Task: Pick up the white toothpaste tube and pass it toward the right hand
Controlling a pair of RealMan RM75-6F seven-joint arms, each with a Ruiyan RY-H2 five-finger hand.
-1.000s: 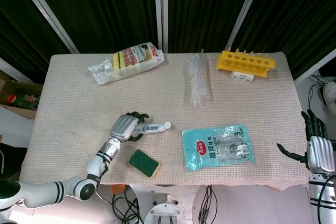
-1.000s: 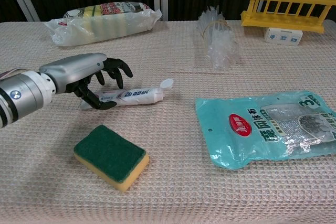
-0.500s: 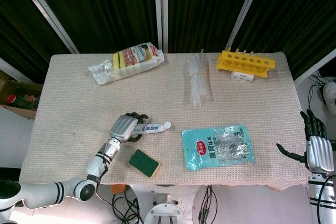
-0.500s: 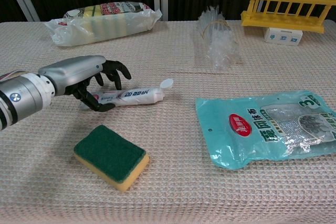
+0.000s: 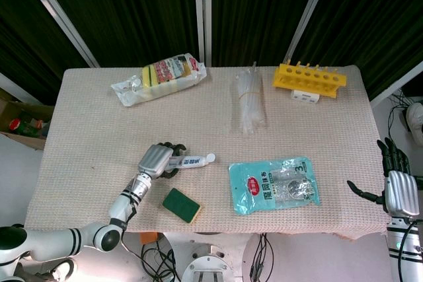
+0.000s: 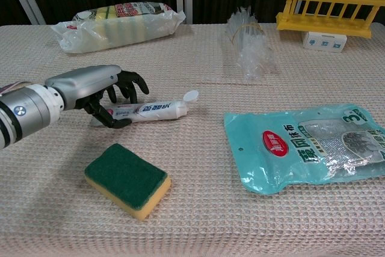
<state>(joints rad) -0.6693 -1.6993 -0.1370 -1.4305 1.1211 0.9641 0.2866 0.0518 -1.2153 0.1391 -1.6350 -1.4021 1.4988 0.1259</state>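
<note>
The white toothpaste tube (image 5: 192,161) (image 6: 153,111) lies flat on the woven table cloth, its round cap pointing right. My left hand (image 5: 155,160) (image 6: 90,88) is at the tube's flat left end. Its dark fingers arch over the tube and the thumb lies along the near side. The tube still rests on the cloth, and I cannot see a firm grip. My right hand (image 5: 400,189) hangs beyond the table's right edge with fingers spread and nothing in it. It shows only in the head view.
A green and yellow sponge (image 5: 181,205) (image 6: 126,179) lies just in front of the tube. A teal pouch (image 5: 274,185) (image 6: 307,145) lies to its right. At the back are a bag of sponges (image 5: 158,78), a clear plastic bundle (image 5: 249,100) and a yellow rack (image 5: 309,77).
The left hand's fingers have curled slightly closer over the tube's end. The tube has not moved, and the right hand has barely shifted.
</note>
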